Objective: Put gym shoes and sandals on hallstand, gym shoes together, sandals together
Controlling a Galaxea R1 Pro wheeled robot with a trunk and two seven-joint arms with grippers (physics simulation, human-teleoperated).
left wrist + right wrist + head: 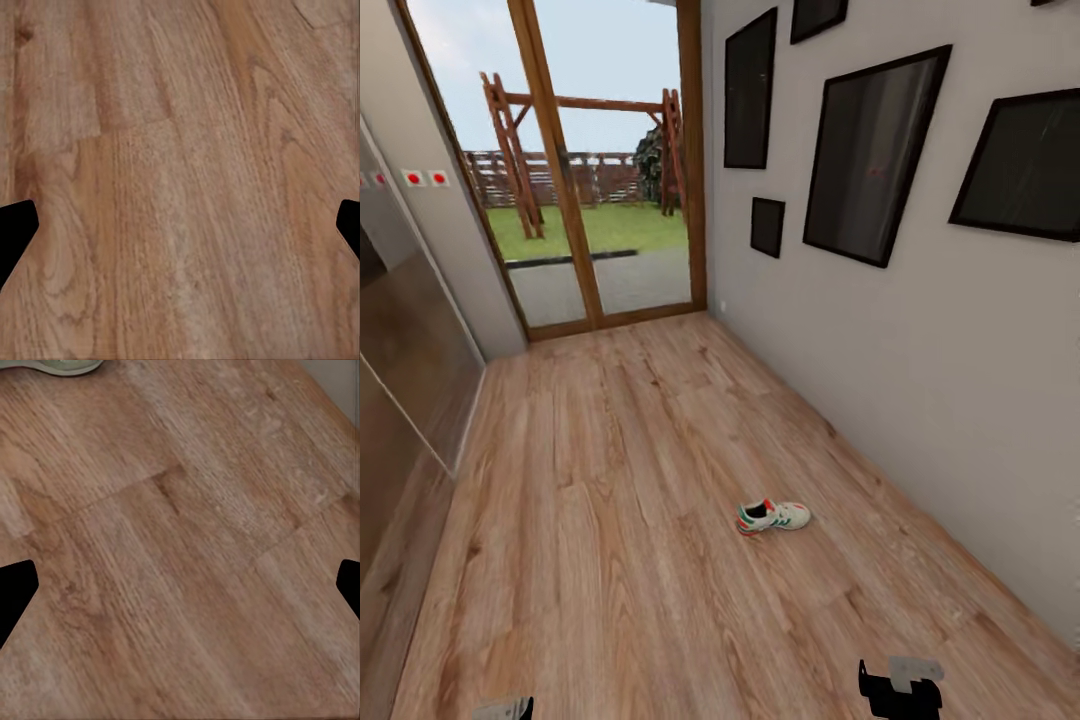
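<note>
Corridor seen from the head camera. The wood-plank floor [610, 500] runs from the foreground to a glass door [600, 180] with a wooden frame at the far end; a garden with a wooden swing frame [580, 130] lies beyond it. The grey wall [920, 380] on the right carries several dark picture frames [875, 150]. One gym shoe [772, 517], white with green stripes and a red-orange heel, lies alone on the floor right of centre, near that wall. The right pincer [900, 690] sits at the lower edge, well apart from the shoe. In both wrist views each pincer, left [180, 225] and right [180, 585], is spread wide and empty above bare planks.
</note>
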